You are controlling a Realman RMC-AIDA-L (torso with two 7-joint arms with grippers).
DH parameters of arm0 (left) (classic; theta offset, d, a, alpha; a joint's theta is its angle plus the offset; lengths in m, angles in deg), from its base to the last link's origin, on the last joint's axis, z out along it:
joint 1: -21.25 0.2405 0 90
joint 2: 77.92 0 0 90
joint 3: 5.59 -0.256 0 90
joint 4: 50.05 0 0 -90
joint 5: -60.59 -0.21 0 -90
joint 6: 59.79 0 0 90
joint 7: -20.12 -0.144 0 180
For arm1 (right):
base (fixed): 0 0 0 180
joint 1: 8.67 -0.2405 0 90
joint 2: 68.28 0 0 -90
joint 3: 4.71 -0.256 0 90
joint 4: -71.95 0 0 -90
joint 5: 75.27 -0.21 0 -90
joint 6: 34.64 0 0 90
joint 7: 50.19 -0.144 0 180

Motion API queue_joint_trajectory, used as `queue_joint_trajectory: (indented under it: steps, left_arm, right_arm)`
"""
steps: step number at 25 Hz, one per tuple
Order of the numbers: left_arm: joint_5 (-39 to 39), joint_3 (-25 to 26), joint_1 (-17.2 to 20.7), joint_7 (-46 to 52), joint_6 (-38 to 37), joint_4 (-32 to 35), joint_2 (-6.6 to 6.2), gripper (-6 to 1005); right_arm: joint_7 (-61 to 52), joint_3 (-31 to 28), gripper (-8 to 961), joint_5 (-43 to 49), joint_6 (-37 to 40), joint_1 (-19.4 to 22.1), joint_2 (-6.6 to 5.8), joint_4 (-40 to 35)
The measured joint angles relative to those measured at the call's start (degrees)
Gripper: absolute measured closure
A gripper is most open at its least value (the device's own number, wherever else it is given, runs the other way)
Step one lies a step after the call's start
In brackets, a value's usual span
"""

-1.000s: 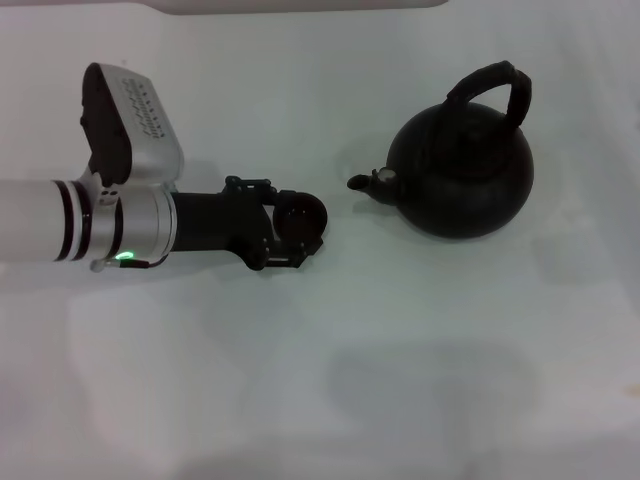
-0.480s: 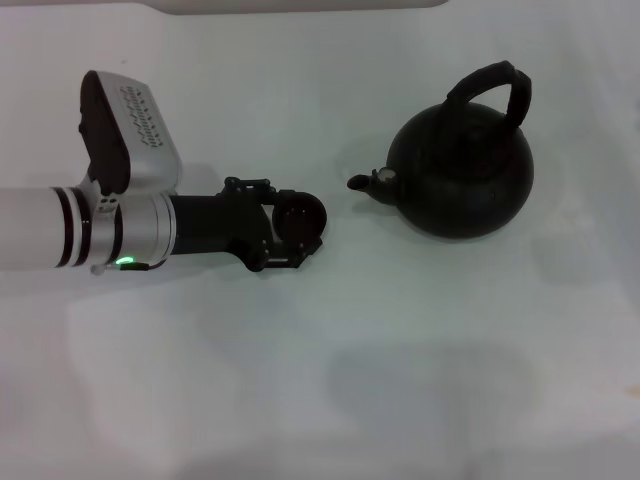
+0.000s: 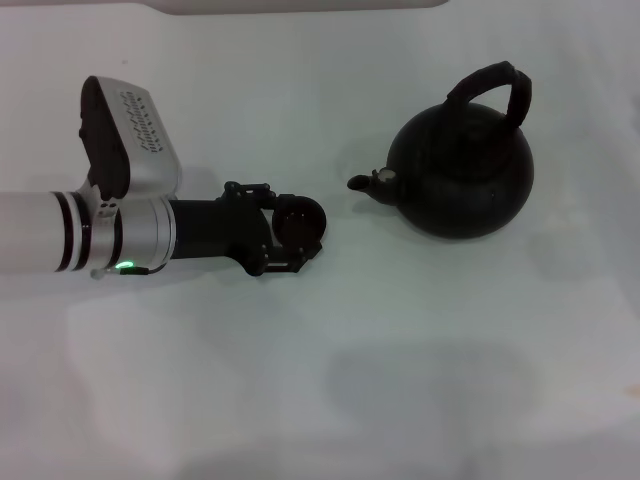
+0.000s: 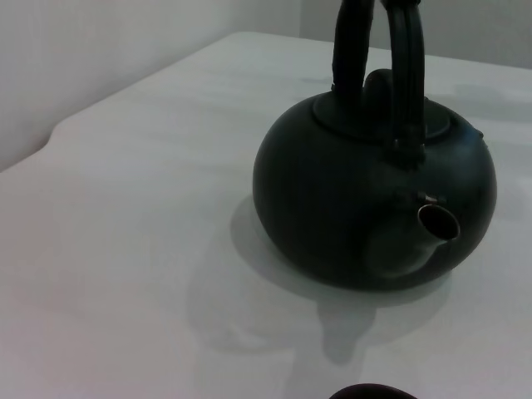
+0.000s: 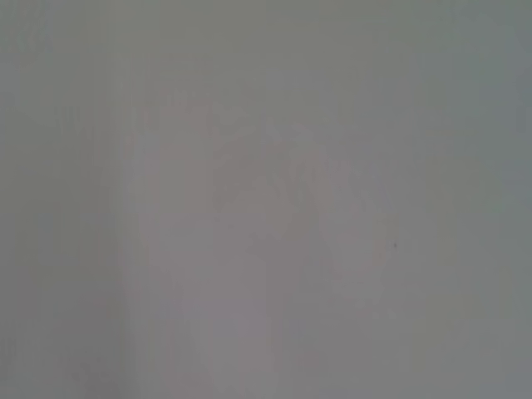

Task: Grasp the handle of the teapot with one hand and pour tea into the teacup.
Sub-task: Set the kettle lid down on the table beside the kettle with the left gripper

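Note:
The matte-black teapot (image 3: 462,175) stands on the white table (image 3: 400,380) at the right, its spout (image 3: 365,182) pointing left and its arched handle (image 3: 495,85) standing free above it. My left gripper (image 3: 292,228) reaches in from the left with its fingers closed around the tiny dark teacup (image 3: 299,219), a short gap left of the spout. The left wrist view shows the teapot (image 4: 332,199), its handle (image 4: 399,75), its spout (image 4: 437,223) and the teacup's rim (image 4: 371,391) at the picture's edge. The right gripper is out of view.
The table's far edge (image 3: 300,8) runs along the top of the head view. The right wrist view shows only a plain pale surface (image 5: 266,199).
My left gripper has stayed in place, and the teacup has stayed with it. The teapot has not moved.

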Motion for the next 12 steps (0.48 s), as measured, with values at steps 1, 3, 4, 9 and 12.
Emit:
queue_joint_trajectory:
  steps: [1, 3, 4, 9, 12]
  left_arm:
    - [-0.01, -0.01, 0.01, 0.00, 0.01, 0.00, 0.00, 296]
    - [-0.08, -0.02, 0.02, 0.01, 0.02, 0.06, 0.00, 297]
    - [-0.17, -0.02, 0.03, 0.01, 0.00, 0.15, 0.00, 297]
    - [-0.47, -0.05, 0.05, 0.02, -0.04, 0.41, -0.01, 297]
    - [-0.54, -0.06, 0.06, 0.02, -0.06, 0.45, -0.05, 297]
  right_arm:
    - [0.00, 0.01, 175, 0.00, -0.08, -0.06, 0.00, 0.00]
    - [0.00, 0.02, 175, 0.00, -0.17, -0.13, 0.00, 0.00]
    - [0.00, 0.02, 175, 0.00, -0.20, -0.14, 0.00, 0.00]
    - [0.00, 0.03, 175, -0.02, -0.24, -0.19, 0.00, 0.00]
    - [0.00, 0.03, 175, -0.02, -0.26, -0.18, 0.00, 0.00]
